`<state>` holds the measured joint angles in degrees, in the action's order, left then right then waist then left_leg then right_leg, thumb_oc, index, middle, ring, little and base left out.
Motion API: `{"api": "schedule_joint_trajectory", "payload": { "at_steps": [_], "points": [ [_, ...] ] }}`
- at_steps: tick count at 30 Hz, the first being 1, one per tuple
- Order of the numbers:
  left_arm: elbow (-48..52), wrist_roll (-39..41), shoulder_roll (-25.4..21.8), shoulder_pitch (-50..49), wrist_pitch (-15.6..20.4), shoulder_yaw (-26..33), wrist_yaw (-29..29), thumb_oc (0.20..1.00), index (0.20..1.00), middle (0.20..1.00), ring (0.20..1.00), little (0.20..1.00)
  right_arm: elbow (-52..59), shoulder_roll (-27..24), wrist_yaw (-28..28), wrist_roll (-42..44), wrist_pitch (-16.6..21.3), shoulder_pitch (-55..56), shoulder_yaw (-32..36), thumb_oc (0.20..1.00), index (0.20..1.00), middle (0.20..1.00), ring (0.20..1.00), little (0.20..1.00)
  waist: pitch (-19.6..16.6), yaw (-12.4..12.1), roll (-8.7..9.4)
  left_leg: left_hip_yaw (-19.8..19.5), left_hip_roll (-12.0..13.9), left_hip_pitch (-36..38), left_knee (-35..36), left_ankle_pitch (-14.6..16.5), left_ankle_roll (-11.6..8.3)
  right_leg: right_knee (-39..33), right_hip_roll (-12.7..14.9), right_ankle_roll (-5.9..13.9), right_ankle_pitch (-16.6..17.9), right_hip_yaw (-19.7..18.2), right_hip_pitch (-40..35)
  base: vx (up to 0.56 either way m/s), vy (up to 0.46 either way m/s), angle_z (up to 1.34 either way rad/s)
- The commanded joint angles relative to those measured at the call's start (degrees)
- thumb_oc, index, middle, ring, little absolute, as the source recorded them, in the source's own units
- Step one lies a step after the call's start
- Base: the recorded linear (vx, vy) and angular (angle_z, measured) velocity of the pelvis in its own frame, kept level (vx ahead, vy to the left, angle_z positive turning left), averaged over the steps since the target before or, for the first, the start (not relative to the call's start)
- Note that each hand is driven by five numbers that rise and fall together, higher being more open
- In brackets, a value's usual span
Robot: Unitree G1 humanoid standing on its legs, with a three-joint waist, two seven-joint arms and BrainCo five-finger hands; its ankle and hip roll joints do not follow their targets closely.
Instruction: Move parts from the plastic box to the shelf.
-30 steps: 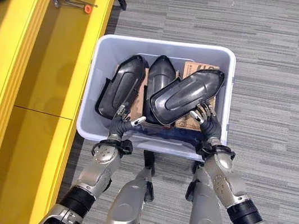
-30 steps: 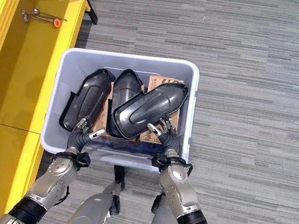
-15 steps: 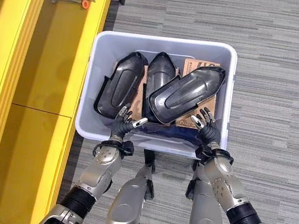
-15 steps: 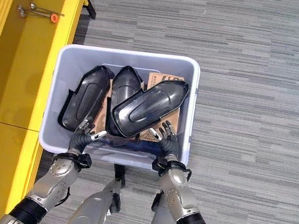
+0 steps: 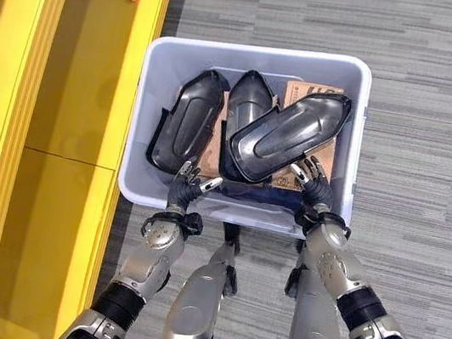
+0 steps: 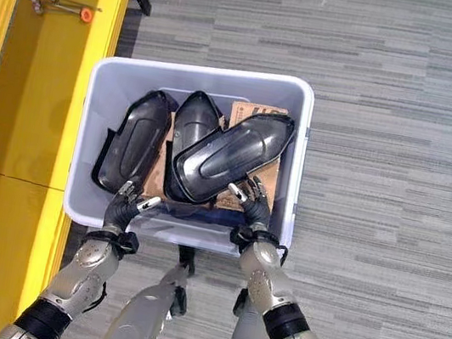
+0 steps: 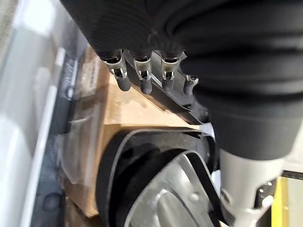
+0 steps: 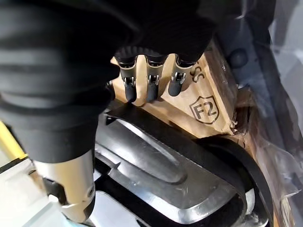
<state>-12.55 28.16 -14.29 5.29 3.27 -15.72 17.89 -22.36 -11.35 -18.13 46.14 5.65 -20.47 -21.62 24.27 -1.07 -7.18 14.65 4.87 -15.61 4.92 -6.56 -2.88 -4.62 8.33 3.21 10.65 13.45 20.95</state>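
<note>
Meanwhile, my open right hand (image 5: 314,183) and open left hand (image 5: 186,186) were at the near side of the black parts in the plastic box (image 5: 151,97); uneven lifting risked slippage.

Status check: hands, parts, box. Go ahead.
Both hands open: left hand and right hand at near ends of the black moulded plastic parts, nothing gripped. Parts inside the pale plastic box; yellow shelf to the left.
</note>
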Motion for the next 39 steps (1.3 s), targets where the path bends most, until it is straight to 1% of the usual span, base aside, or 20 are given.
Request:
{"api": "schedule_joint_trajectory", "payload": {
  "at_steps": [1, 7, 15, 20, 30, 31, 39],
  "points": [
    [1.6, 1.0, -2.8, -0.4, 3.0, -0.6, 0.2, 1.000, 1.000, 1.000, 1.000, 1.000, 1.3, 3.9, 0.2, 1.6, 2.3, -0.4, 0.6, 1.000, 1.000, 1.000, 1.000, 1.000, -1.4, -0.2, 1.77, 0.1, -1.1, -4.4, -6.8, 3.2, -1.53, 7.8, 4.3, 4.72, -4.9, 0.5, 0.9, 0.02, 0.011, 0.05],
    [1.3, 1.5, -2.9, -0.3, 3.0, -1.3, 0.3, 1.000, 1.000, 1.000, 1.000, 1.000, -1.4, 4.8, -1.2, 2.2, 2.6, -0.8, 1.9, 1.000, 1.000, 1.000, 1.000, 1.000, -1.0, -0.3, 1.04, 0.1, -1.2, -6.3, -8.2, 3.9, -1.30, 9.2, 4.6, 4.70, -5.3, 0.1, 2.9, 0.00, 0.002, 0.01],
    [0.9, 1.7, -2.9, 0.3, 3.0, -2.0, 0.8, 1.000, 1.000, 1.000, 1.000, 1.000, -1.9, 5.4, -1.6, 3.3, 3.1, 0.2, 1.5, 1.000, 1.000, 1.000, 1.000, 1.000, -0.4, 0.0, 0.84, 0.3, -1.4, -7.5, -9.3, 4.5, -1.13, 9.9, 4.9, 4.68, -5.5, -0.8, 4.4, 0.01, 0.011, -0.02],
    [1.3, 1.7, -3.0, 0.5, 3.0, -2.7, 1.3, 1.000, 1.000, 1.000, 1.000, 1.000, -3.4, 6.0, -3.3, 3.1, 3.3, -0.7, 1.4, 1.000, 1.000, 1.000, 1.000, 1.000, -0.1, 0.1, 0.59, 0.4, -1.5, -8.4, -9.9, 4.9, -1.08, 10.2, 5.1, 4.78, -5.4, -0.8, 5.2, 0.00, 0.000, 0.00],
    [1.8, 1.5, -3.7, 1.0, 3.4, -3.0, 2.3, 1.000, 1.000, 1.000, 1.000, 1.000, -4.6, 5.6, -5.3, 0.8, 3.0, -3.5, 0.9, 1.000, 1.000, 1.000, 1.000, 1.000, 0.4, -0.1, 0.72, -0.1, -1.9, -9.9, -10.6, 5.1, -0.83, 10.4, 5.6, 5.03, -5.1, -0.4, 5.9, 0.00, 0.005, 0.03],
    [2.2, 1.6, -4.3, 1.0, 3.3, -2.9, 2.5, 1.000, 1.000, 1.000, 1.000, 1.000, -5.6, 6.2, -6.0, 2.6, 3.3, -4.7, 1.3, 1.000, 1.000, 1.000, 1.000, 1.000, 0.5, -0.5, 0.68, -0.5, -2.0, -10.5, -10.9, 5.3, -0.74, 10.6, 5.7, 5.08, -5.2, -0.2, 6.1, 0.01, 0.010, 0.06],
    [3.4, 1.4, -5.1, 0.6, 3.4, -2.8, 4.0, 1.000, 1.000, 1.000, 1.000, 1.000, -6.3, 6.1, -10.1, 1.6, 3.4, -7.8, 2.3, 1.000, 1.000, 1.000, 1.000, 1.000, 0.9, -1.3, 1.10, -1.3, -2.3, -11.4, -11.1, 5.2, -0.52, 10.7, 5.9, 5.11, -5.3, 0.6, 5.9, 0.01, 0.008, 0.07]
  ]
}}
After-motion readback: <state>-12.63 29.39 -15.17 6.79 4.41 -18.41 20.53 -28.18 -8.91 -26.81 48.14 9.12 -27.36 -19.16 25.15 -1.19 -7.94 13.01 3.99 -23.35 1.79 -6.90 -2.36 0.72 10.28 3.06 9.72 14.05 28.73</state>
